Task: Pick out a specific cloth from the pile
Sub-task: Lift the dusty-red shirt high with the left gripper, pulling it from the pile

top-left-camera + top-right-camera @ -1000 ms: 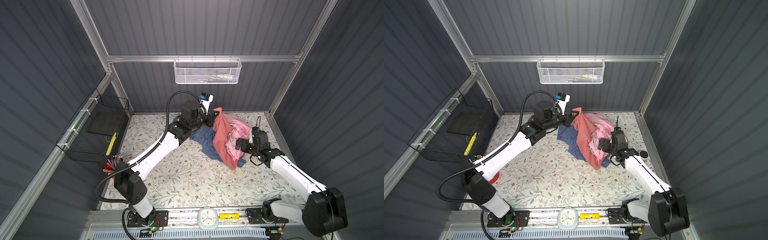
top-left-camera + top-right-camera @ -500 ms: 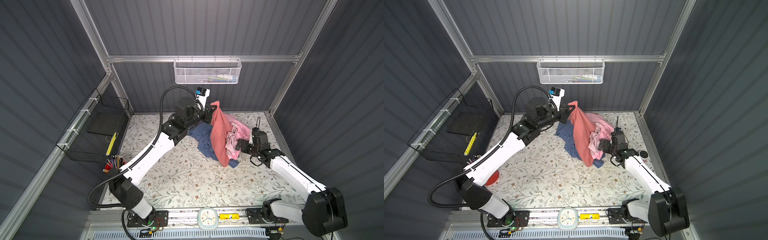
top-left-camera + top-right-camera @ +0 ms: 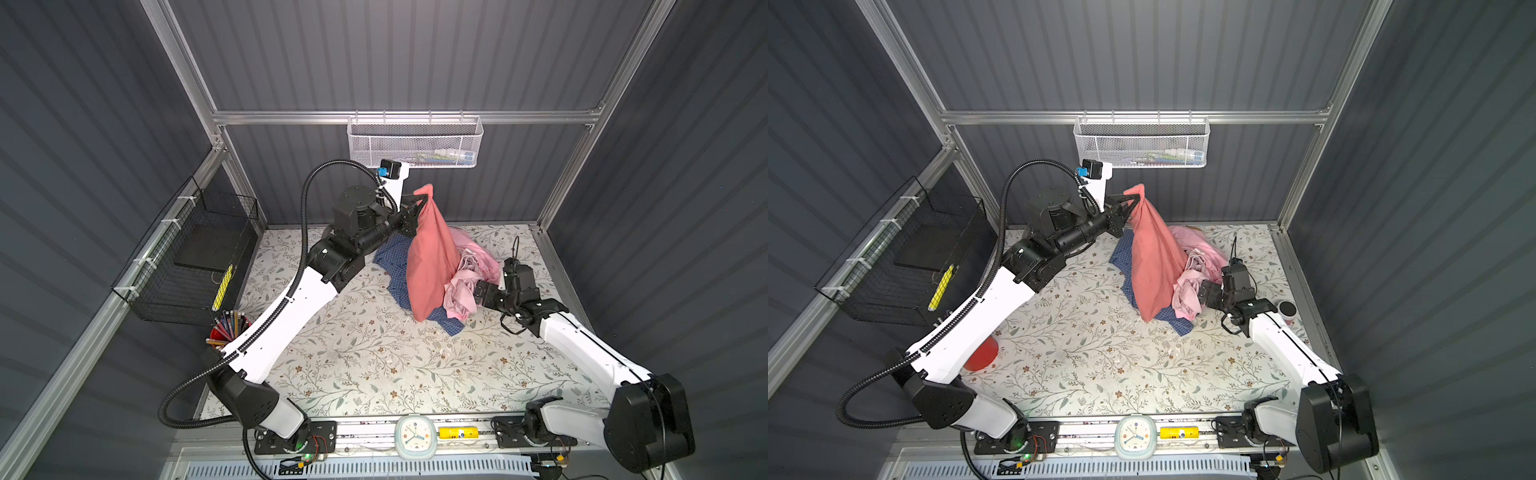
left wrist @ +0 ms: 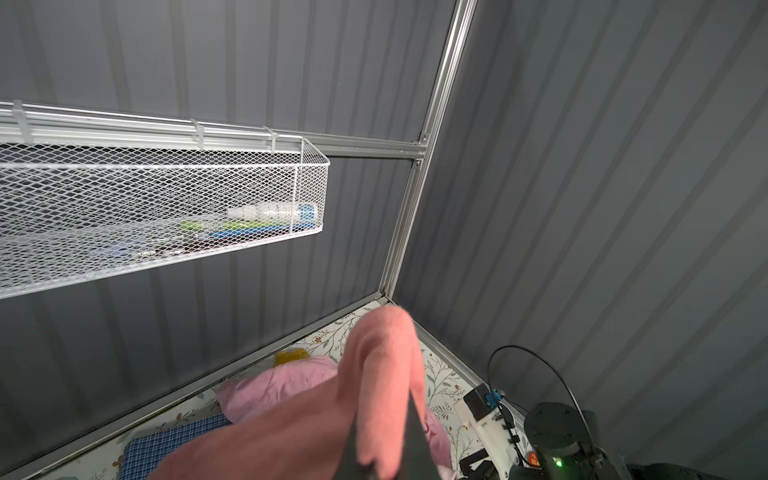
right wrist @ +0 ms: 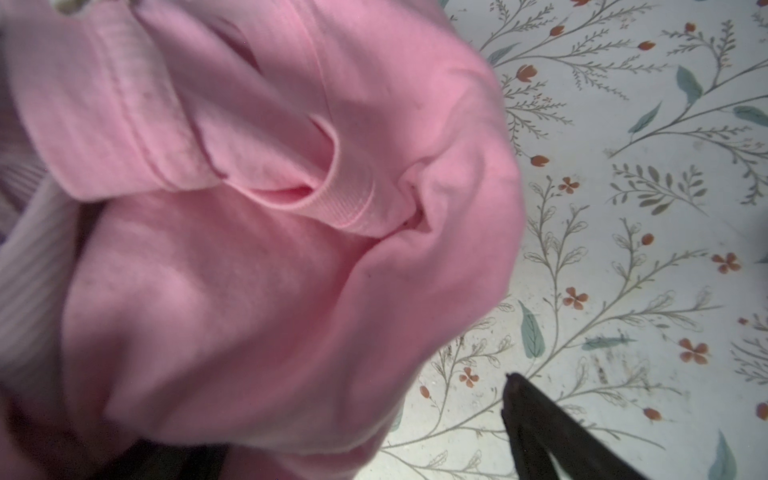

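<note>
The cloth (image 3: 430, 257) is plain salmon red. It hangs in a long taut drape from my left gripper (image 3: 417, 203), which is shut on its top corner high near the back wall. Its lower end still rests on the pile (image 3: 473, 270) of pink garments and a blue checked shirt (image 3: 395, 253). In the left wrist view the cloth (image 4: 374, 374) bunches between the dark fingers (image 4: 419, 449). My right gripper (image 3: 476, 291) is low against the pile's right side, jaws open. One finger (image 5: 536, 432) is bare over the mat, and pink fabric (image 5: 270, 249) covers the other.
A white mesh basket (image 3: 413, 141) hangs on the back wall just above the raised gripper. A black wire basket (image 3: 195, 257) is on the left wall, with a red cup of pencils (image 3: 226, 328) below it. A small jar (image 3: 1286, 309) stands by the right arm. A clock (image 3: 415, 432) sits on the front rail.
My left gripper has risen and drawn back with the salmon cloth, pulling it higher and tauter out of the pile. The right arm has stayed where it was.
</note>
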Available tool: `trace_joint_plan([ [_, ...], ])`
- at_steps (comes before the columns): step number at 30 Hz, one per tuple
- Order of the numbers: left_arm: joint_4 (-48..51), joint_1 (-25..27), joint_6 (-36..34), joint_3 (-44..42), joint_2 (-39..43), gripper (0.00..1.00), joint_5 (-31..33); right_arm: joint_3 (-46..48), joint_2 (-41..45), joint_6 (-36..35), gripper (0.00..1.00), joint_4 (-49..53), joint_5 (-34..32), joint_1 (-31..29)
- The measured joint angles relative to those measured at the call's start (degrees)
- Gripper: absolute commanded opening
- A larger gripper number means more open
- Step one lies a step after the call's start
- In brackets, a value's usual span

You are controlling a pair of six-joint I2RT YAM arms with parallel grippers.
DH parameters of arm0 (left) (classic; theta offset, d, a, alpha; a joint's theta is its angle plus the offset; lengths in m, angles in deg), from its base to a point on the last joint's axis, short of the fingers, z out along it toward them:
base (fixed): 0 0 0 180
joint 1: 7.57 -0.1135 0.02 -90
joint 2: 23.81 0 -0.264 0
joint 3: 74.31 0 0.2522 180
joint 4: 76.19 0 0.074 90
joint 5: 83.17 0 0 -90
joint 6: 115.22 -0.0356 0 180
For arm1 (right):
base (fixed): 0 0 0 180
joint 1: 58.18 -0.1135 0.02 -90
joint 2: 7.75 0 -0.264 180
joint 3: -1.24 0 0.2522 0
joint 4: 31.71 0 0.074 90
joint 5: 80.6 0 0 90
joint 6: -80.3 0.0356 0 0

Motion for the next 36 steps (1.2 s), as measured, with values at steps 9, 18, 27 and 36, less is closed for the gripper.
trace_joint_plan([
  [9, 2.56, -1.01, -1.51, 1.51, 0.94, 0.00, 2.80, 0.13, -0.44, 0.50, 0.99, -0.04, 0.04, 0.02],
  [18, 5.14, -2.43, -5.38, 6.29, 2.69, 0.00, 5.38, 0.31, -1.05, 0.98, 0.99, -0.02, 0.26, 0.07],
  [27, 6.69, -5.84, -7.82, 7.34, 3.65, 0.00, 8.74, 0.33, -1.33, 1.70, 0.99, 0.00, 0.61, 0.07],
  [36, 8.83, -9.70, -9.86, 7.74, 4.22, 0.00, 12.31, 0.33, -1.99, 1.84, 0.99, 0.04, 0.87, 0.07],
])
